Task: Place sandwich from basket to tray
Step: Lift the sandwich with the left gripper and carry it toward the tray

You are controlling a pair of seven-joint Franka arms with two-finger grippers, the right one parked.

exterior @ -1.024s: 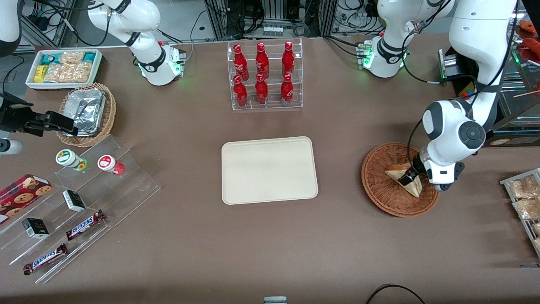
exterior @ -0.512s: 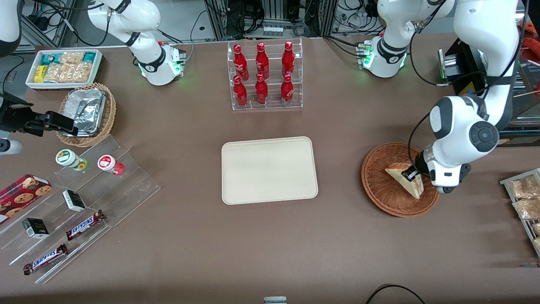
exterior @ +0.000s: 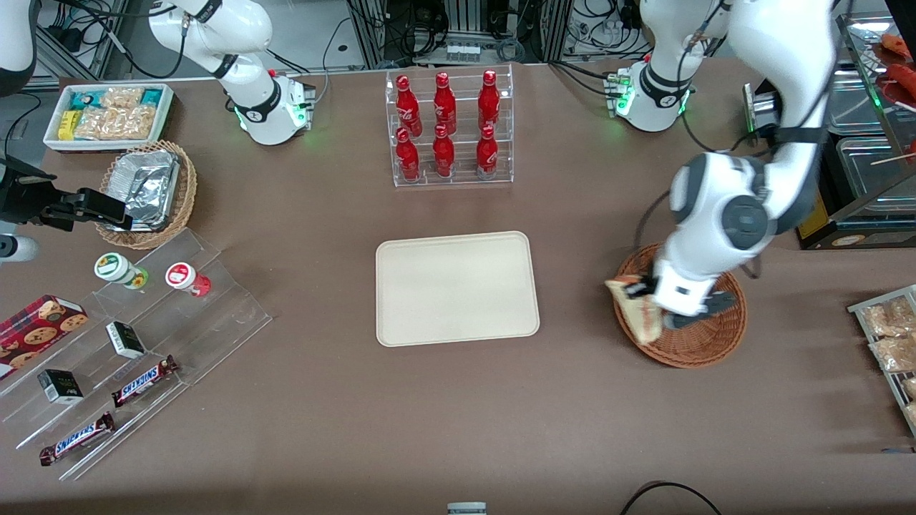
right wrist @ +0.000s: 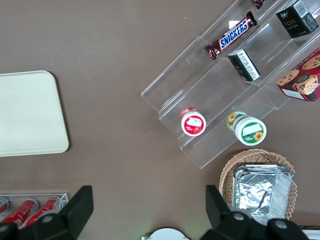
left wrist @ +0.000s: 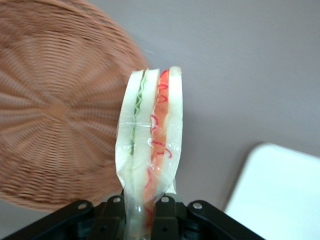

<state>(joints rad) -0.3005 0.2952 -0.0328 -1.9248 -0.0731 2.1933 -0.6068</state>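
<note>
My left gripper is shut on the sandwich, a pale triangular wedge in clear wrap with red, orange and green filling. It holds the sandwich lifted above the rim of the reddish-brown wicker basket, on the side toward the tray. The basket is bare under the wrist camera. The cream tray lies flat mid-table, nothing on it; a corner of it shows in the left wrist view and it also shows in the right wrist view.
A clear rack of red bottles stands farther from the front camera than the tray. A tan basket of foil packets, a white snack bin and clear stepped shelves sit toward the parked arm's end. Snack packets lie beside the basket.
My gripper has lifted the sandwich out of the basket's middle and carried it toward the tray, to above the basket's rim. The arm's wrist has swung the same way.
</note>
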